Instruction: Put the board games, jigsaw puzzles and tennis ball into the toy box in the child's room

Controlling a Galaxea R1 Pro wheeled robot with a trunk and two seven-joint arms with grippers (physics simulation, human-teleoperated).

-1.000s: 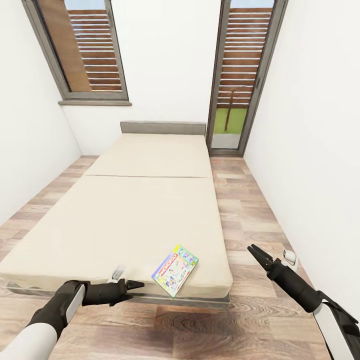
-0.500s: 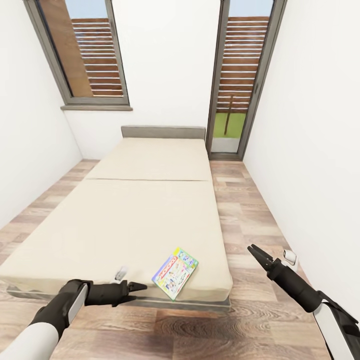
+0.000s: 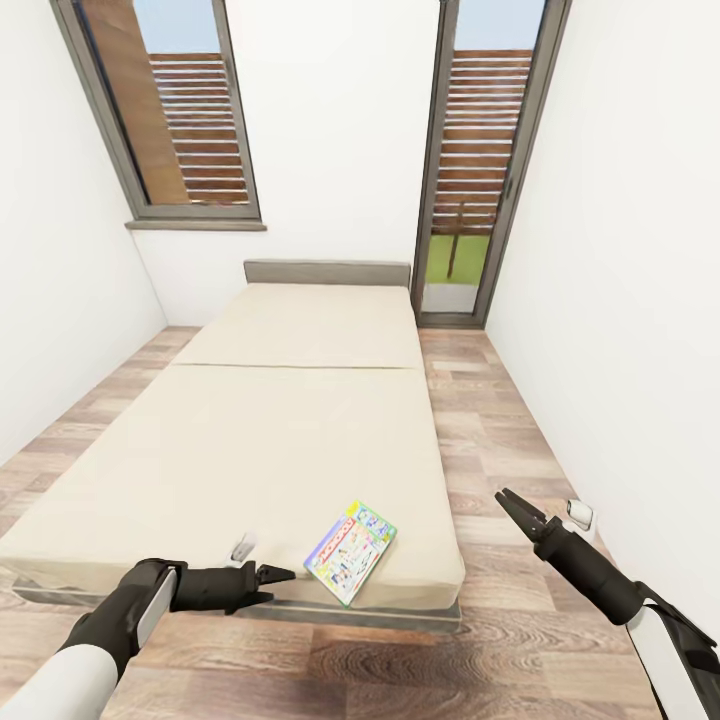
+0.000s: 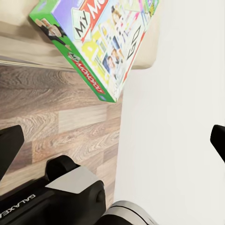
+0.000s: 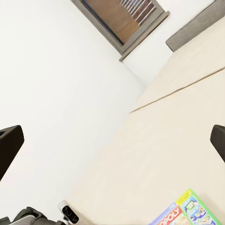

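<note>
One board game (image 3: 351,551) is lying near the bed's (image 3: 280,440) foot corner, just beyond the left gripper (image 3: 280,576) and apart from the right gripper (image 3: 507,503). Both grippers are standing wide and carrying nothing, so collection is not yet begun here.

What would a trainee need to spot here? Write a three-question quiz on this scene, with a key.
1. True or false: the board game lies at the headboard end of the bed.
2. Which is nearer the board game?
A. left gripper
B. right gripper
3. Fill in: both grippers hold ____.

Key:
1. False; it lies near the foot corner, close to the robot.
2. A
3. Nothing; the wrist views show each gripper's fingertips spread wide and bare.
</note>
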